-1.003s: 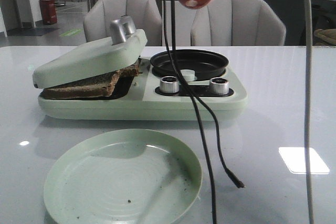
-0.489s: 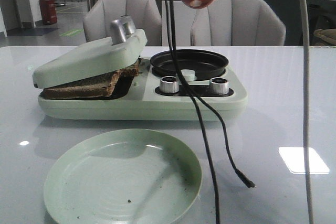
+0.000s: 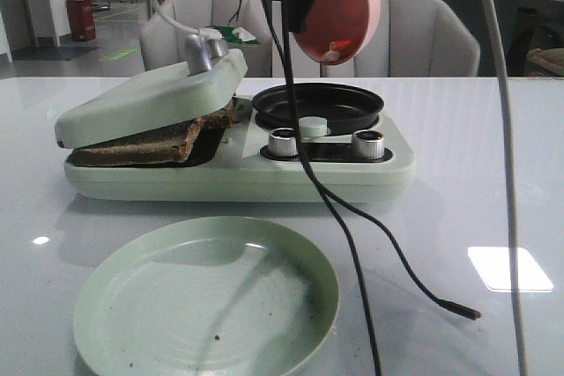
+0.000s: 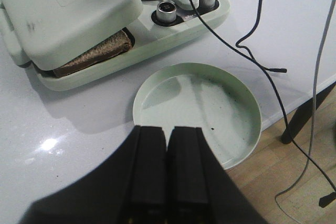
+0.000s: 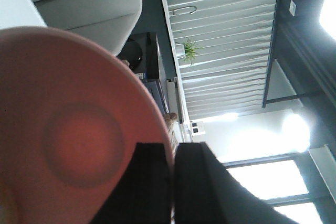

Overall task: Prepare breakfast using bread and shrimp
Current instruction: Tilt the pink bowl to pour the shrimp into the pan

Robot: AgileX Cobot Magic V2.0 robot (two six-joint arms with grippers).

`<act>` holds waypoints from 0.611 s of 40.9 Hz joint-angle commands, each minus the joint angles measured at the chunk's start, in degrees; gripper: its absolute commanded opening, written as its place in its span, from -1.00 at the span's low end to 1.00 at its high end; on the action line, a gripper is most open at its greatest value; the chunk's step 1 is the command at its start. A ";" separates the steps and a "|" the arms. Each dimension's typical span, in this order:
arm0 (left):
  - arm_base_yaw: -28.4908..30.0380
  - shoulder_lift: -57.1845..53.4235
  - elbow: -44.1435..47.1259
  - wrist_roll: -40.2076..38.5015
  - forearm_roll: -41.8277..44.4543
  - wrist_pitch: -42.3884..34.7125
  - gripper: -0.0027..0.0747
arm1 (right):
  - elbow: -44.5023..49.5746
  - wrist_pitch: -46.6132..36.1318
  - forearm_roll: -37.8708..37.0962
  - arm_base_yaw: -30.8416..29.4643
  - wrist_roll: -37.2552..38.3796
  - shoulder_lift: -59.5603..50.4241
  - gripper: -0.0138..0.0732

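Jaws on my right pinch the pink bowl (image 3: 339, 8) rim, tipping shrimp (image 3: 333, 50) over the black pan (image 3: 318, 106); left ones rest pressed together. Bread (image 3: 154, 141) sits under the lid near the bench's left edge. Next: tilt further, I judge.

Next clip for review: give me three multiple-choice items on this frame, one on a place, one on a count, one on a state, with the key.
1. Where is the bread?
A. on the green plate
B. under the lid of the breakfast maker
C. in the black pan

2. How many silver knobs are on the front of the breakfast maker?
A. one
B. two
C. four

3. How is the pink bowl held?
A. tipped above the black pan
B. flat on the table
C. upside down on the plate

Key: 1 B, brown slices stick out beneath the lid. 2 B, two knobs show. 3 A, the right gripper clamps its rim, shrimp at the low edge.
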 commanded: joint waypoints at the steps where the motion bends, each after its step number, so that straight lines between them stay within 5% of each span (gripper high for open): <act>1: -0.37 0.24 -1.60 -0.45 -0.06 -4.22 -0.67 | -1.93 8.23 -4.72 0.02 -0.15 -4.87 -0.64; 5: -0.37 0.24 -1.60 -0.45 -0.06 -4.22 -0.67 | -1.93 8.38 -9.76 0.02 -0.22 -5.10 -0.64; 25: -0.37 0.24 -1.60 -0.45 -0.06 -4.22 -0.67 | -2.63 8.39 -9.76 2.09 2.39 -1.82 -0.64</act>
